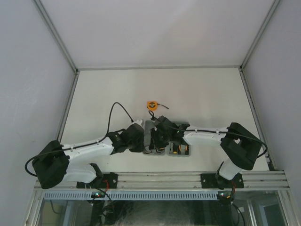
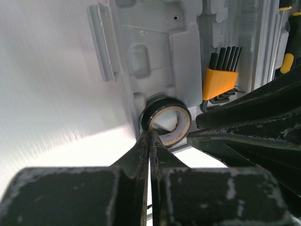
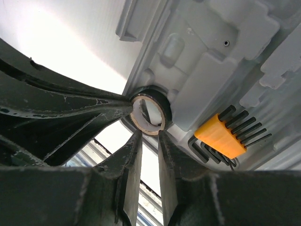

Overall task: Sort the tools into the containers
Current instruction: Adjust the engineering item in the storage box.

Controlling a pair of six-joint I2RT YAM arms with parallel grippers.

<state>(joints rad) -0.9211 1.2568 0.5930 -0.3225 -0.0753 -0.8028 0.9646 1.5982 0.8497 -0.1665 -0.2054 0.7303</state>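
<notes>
Left wrist view puts your left gripper (image 2: 150, 134), pressed together on nothing, tip-on against the near rim of the small black ring (image 2: 160, 104). The ring sits in a round recess at the near edge of the tool case (image 2: 155, 42), its hole open toward both grippers. Your right gripper (image 3: 150, 136), spread slightly and holding nothing, meets the same rim from the other side. The ring lies straight ahead of both.

A small black ring (image 3: 157, 94) sits in a corner recess of the grey plastic moulded tool case (image 3: 207, 70). The right gripper (image 3: 150, 134), jaws narrowly apart, is right at its rim. An orange hex-key set (image 3: 218, 136) lies nearby.
</notes>
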